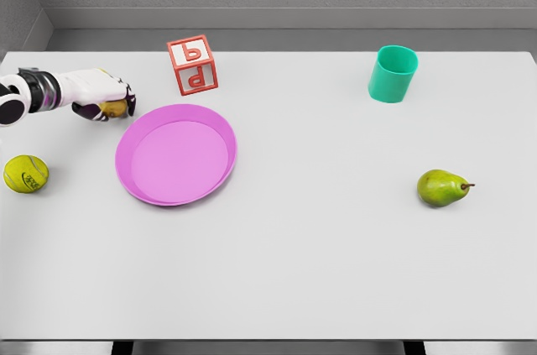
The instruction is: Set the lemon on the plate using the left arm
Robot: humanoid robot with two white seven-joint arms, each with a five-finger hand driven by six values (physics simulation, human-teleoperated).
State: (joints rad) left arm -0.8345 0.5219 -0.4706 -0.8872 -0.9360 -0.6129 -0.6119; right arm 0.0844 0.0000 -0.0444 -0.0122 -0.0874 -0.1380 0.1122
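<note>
Curling its fingers around the lemon [114, 107] just left of the pink plate [220, 172], the left hand [102, 96] grips something small, firm, light, probably slick-skinned, best cupped around its middle.

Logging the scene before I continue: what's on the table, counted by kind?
Fruit: 2, lemon in the left hand, pear
Ball: 1, tennis ball
Dishes: 2, pink plate, green cup
Toy: 1, letter block
Total: 6
</note>
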